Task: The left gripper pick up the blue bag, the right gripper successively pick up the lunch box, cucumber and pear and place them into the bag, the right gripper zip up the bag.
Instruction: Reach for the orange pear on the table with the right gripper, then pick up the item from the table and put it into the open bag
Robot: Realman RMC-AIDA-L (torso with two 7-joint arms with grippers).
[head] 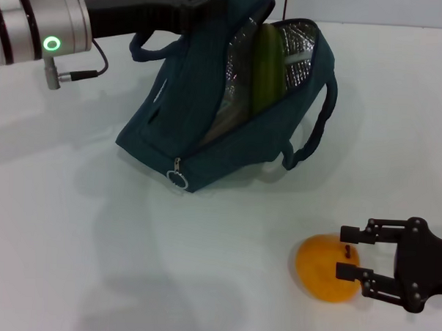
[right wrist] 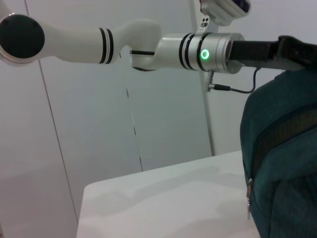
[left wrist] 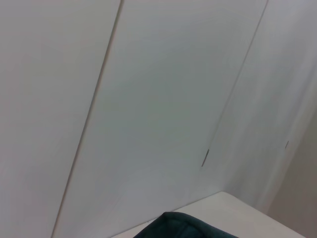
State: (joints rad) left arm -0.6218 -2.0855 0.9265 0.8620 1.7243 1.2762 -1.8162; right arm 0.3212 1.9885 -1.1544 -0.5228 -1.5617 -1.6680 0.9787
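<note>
The blue bag (head: 229,136) stands tilted on the table with its mouth open, showing silver foil lining. My left gripper (head: 193,4) is shut on the bag's top edge and holds that side up. The cucumber (head: 267,65) leans upright inside the bag. The lunch box is hidden. The pear (head: 323,271) lies on the table at the front right, stem pointing right. My right gripper (head: 341,253) is open, one finger on each side of the pear's right end. In the right wrist view the bag (right wrist: 282,163) fills the right side. Its edge (left wrist: 183,225) shows in the left wrist view.
The bag's zipper ring pull (head: 177,179) hangs at its front corner, and one loop handle (head: 314,133) droops on the right side. The white table (head: 93,240) spreads around the bag. White wall panels (right wrist: 163,124) stand behind the table.
</note>
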